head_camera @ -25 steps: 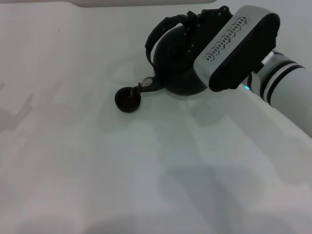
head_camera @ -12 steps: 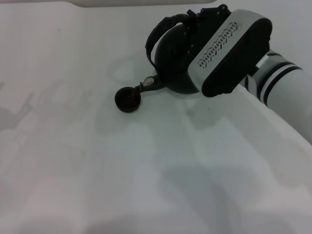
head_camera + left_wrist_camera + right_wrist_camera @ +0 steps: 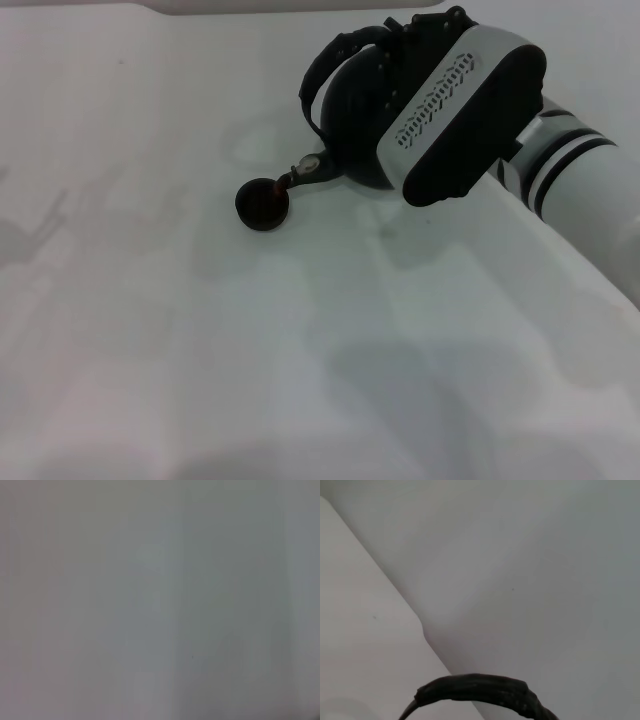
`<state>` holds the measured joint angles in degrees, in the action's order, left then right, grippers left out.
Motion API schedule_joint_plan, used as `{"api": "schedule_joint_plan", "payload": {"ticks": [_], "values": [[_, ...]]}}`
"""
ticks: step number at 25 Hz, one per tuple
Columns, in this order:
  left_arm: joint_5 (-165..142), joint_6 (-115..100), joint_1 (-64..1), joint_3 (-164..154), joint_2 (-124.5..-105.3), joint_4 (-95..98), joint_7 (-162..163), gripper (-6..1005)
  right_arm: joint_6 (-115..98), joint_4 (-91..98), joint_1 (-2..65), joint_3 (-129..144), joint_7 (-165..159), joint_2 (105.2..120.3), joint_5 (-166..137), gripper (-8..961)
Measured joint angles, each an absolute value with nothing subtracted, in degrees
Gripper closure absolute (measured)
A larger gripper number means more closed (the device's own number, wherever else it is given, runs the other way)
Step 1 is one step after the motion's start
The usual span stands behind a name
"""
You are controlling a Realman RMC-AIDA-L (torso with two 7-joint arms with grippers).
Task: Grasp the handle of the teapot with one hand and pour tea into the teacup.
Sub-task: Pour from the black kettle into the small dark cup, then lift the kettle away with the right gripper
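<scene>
White surface fills the head view. Teapot, dark and round, is at the top centre of it, tipped with its spout angled down toward the teacup. Spout tip sits right over the cup's rim; the cup stands on the surface just left of the pot. Handle arches over the pot top; the right wrist view shows the same handle close up. Right pincer is at the handle, arm housing blocks it, can't tell how far closed. Left pincer out of sight; left wrist view is blank grey.
</scene>
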<state>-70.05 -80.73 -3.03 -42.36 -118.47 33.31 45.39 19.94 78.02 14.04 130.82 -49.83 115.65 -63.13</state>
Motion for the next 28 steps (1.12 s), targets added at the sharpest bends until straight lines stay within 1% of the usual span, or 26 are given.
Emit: {"api": "schedule_joint_plan", "payload": {"ticks": [28], "values": [[-70.07, -79.32, -3.81, -42.36, -118.47, 33.31, 45.33, 125, 20.48, 78.03, 14.06, 130.69, -50.09, 115.65, -63.37, 842]]}}
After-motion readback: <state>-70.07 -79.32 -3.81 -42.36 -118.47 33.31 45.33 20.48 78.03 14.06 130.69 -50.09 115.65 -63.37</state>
